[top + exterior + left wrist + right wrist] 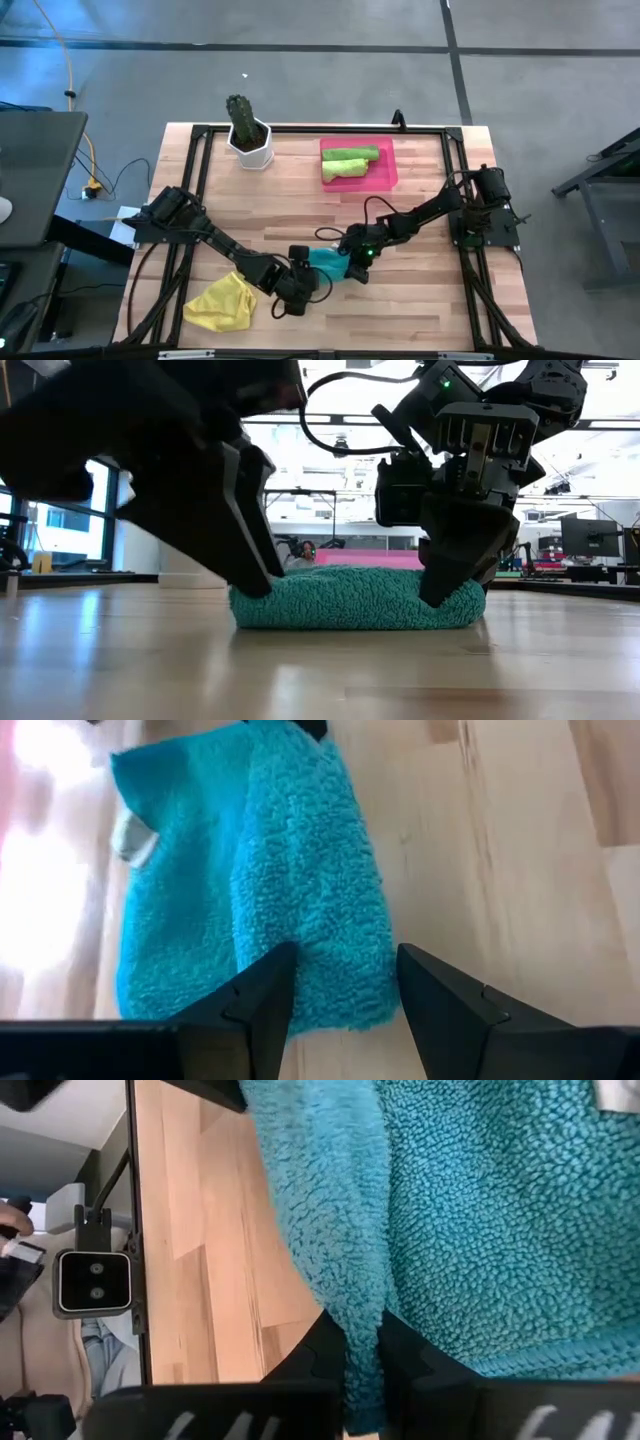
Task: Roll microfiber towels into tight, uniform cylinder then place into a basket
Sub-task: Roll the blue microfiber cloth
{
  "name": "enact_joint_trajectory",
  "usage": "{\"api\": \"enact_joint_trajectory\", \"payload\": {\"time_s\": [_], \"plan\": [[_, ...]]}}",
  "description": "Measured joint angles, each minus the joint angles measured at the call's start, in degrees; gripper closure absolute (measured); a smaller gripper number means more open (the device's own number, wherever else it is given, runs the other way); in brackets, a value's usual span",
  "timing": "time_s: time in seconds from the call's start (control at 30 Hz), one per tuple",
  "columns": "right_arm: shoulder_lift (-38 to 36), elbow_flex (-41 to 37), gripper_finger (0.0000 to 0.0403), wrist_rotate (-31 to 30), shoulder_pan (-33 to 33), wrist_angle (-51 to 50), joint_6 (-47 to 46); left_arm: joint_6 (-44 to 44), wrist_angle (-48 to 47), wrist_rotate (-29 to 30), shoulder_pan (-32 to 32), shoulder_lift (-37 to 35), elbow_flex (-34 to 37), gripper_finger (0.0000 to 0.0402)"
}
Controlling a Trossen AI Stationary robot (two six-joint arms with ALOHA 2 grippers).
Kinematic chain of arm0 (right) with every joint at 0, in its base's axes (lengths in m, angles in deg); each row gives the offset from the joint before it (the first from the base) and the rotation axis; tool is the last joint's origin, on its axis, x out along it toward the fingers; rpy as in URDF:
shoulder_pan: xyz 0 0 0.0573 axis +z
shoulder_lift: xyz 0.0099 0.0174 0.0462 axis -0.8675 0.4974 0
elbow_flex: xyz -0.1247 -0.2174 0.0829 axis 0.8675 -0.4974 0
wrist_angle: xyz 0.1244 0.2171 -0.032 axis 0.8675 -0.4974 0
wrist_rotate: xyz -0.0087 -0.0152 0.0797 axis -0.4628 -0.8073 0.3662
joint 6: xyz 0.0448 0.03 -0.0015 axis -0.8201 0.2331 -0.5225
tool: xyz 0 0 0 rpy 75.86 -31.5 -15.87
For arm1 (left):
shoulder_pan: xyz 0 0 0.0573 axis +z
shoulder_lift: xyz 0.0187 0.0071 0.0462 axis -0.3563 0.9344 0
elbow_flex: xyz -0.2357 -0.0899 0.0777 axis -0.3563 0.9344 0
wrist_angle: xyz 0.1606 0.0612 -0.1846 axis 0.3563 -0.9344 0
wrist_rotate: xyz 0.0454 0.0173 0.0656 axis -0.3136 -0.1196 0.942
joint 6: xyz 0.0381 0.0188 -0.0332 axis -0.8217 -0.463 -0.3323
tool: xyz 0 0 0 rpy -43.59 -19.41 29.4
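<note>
Lying between pincers: teal towel (355,598), right-pinched.

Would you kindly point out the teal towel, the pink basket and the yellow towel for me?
teal towel (355,600): low view, middle of its folded front side.
pink basket (386,180): high view, bare floor near its right wall.
yellow towel (221,303): high view, centre of the crumpled cloth.

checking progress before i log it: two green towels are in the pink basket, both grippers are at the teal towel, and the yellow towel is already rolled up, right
Not quite: the yellow towel is not rolled. In the high view it lies loose and crumpled near the table's front edge. The rest holds: two green towels are in the pink basket, and the left gripper and right gripper are both at the teal towel.
</note>
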Motion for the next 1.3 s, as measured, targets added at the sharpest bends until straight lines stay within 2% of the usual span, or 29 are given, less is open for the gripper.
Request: {"api": "enact_joint_trajectory", "payload": {"time_s": [0.27,0.5,0.67,0.83,0.97,1.07,1.2,1.3], "plan": [[0.0,0.0,0.0398,-0.1,0.3,0.2,0.5,1.5,1.3,-8.0,2.1,2.7,-0.2,0.0233],[0.1,-0.1,0.0387,-0.8,0.4,1.1,5.4,5.8,1.5,-7.9,1.6,2.9,-0.2,0.0234],[-1.2,-0.2,0.0334,0.5,0.4,0.6,10.3,11.0,-0.3,-9.7,3.0,3.4,-0.3,0.0262],[-5.0,-0.2,0.0265,2.6,0.4,-2.3,15.7,12.0,0.3,-12.9,3.8,3.5,-0.2,0.0326],[-9.4,-0.2,0.0228,3.2,0.8,-3.7,24.4,14.6,1.2,-18.3,4.9,3.5,-0.2,0.0372],[-12.8,-0.1,0.0219,-1.0,2.7,-3.5,33.7,15.2,2.2,-22.6,6.1,3.5,-0.2,0.0388],[-14.7,-0.1,0.0222,-12.3,8.0,-3.9,48.5,15.5,3.1,-27.8,7.7,3.5,-0.1,0.0387],[-14.3,-0.1,0.0230,-19.5,12.5,-4.5,55.0,15.6,3.3,-30.3,8.7,3.6,-0.1,0.0384]]}}
